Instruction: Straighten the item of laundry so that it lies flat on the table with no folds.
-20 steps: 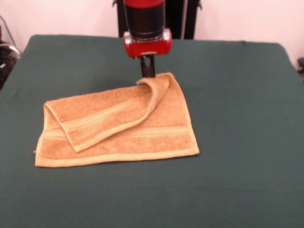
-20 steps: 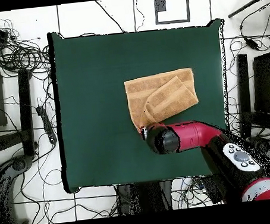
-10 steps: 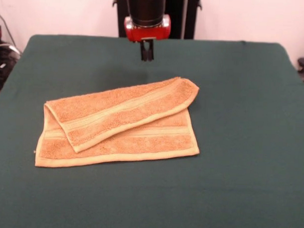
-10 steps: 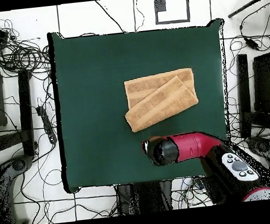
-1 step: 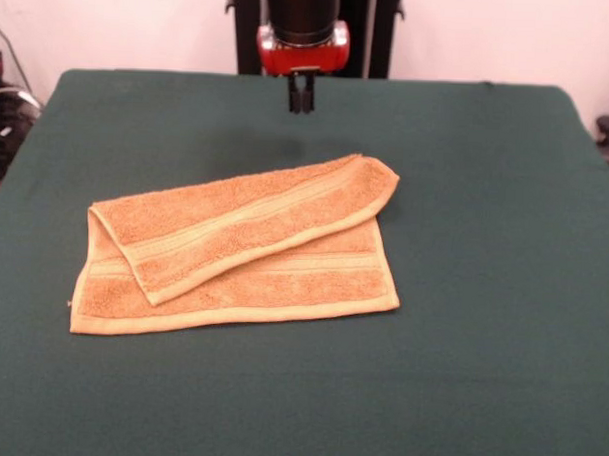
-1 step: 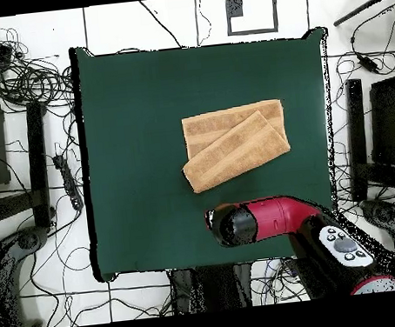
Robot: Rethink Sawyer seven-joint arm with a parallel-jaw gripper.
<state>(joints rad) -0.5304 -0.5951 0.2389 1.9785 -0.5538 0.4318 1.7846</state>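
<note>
Towel condition: it lies folded on the table, a little toward nine o'clock of centre in the front view, with one diagonal flap doubled over the lower layer. The flap runs from the corner at nine o'clock up to a rounded fold at two o'clock.

Change noted: a second ago the gripper stood at the towel's twelve o'clock edge with that corner lifted and curled beneath it. Half a second ago the corner had dropped and the flap had settled into its present lie. Since then the towel has not moved, while the gripper has risen and drawn further toward twelve o'clock. It now hangs clear of the cloth, well apart from it, carrying nothing. Whether its jaws are parted or closed cannot be told from either view.

In the overhead view the arm sits at six o'clock of the towel, apart from it.

Assessment: the last pull did not open the fold. The task is judged unfinished; a fresh grasp on the flap's free edge appears necessary.
</note>
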